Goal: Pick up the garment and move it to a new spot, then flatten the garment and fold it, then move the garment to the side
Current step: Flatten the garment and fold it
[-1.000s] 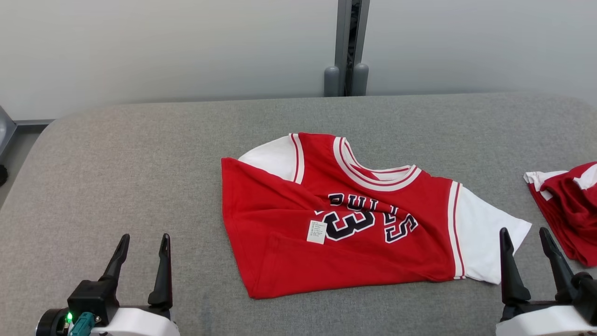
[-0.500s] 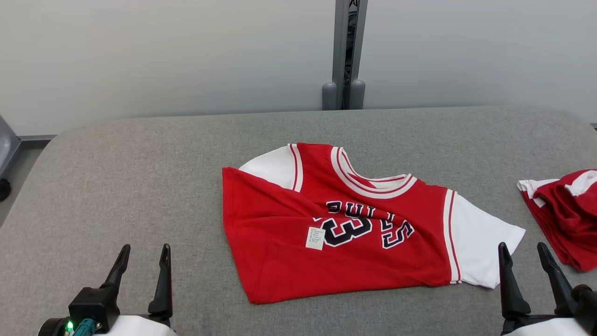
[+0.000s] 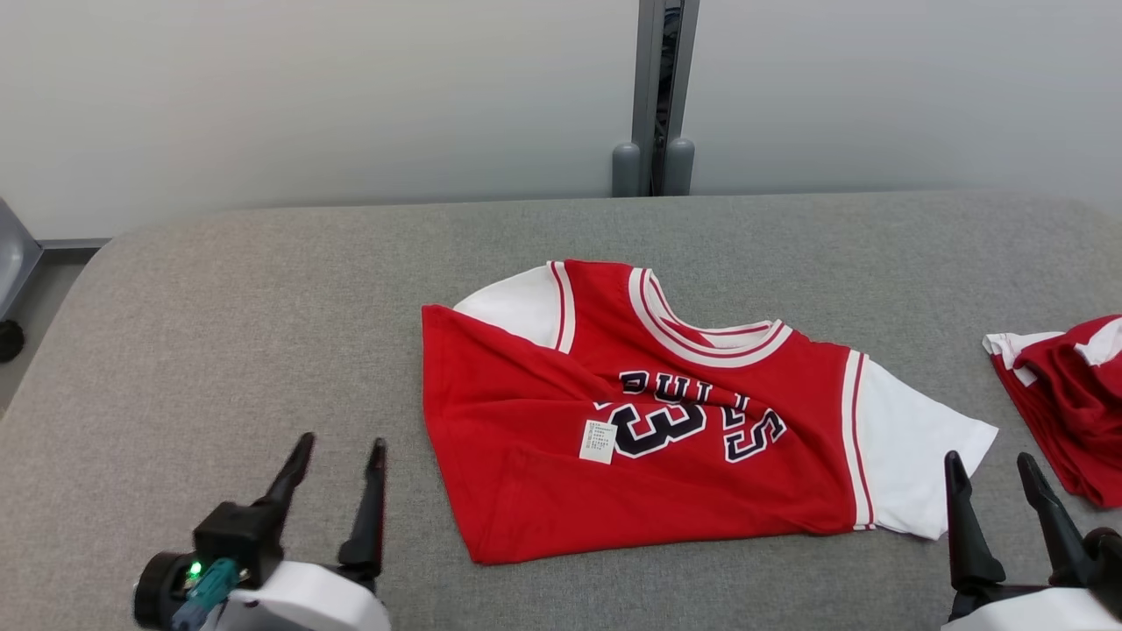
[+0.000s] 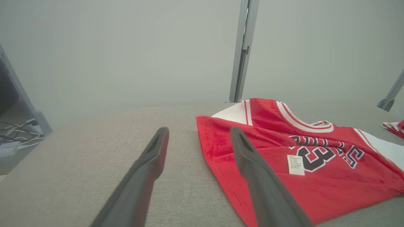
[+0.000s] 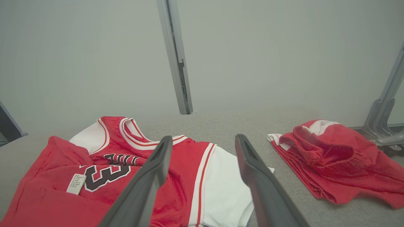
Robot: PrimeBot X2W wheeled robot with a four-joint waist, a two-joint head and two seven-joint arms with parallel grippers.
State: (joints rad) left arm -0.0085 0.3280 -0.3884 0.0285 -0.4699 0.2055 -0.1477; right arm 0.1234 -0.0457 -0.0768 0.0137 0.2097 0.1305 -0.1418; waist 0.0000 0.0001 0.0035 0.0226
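Shirt: A red basketball shirt (image 3: 701,491) with white sleeves is lying near the middle of the gray padded table (image 3: 245,315), collar pointing toward the far wall. Its left side is lying folded over the chest, covering part of the dark lettering and the number.

Tag: A small white care label (image 3: 598,441) is showing on the folded-over flap, just beside the number.

Sleeves: One white sleeve (image 3: 916,456) is spreading flat toward my right, while the other (image 3: 517,302) is peeking out from under the red flap at the far left corner.

My left gripper (image 3: 340,443): I am holding it raised at the near left with its two dark fingers spread wide and nothing between them. It is pointing along the table near the shirt's left edge. From my left wrist camera, one finger (image 4: 252,170) is overlapping the red cloth, but it is not touching.

My right gripper (image 3: 988,457): I am keeping it at the near right, fingers standing wide apart and carrying nothing, its tips sitting just beside the hem of the flat white sleeve.

Second garment: A crumpled red-and-white bundle (image 3: 1065,403) is lying at the table's right side, apart from the shirt.

Backdrop: A gray metal post (image 3: 663,88) is rising against a pale wall behind the table's far edge.
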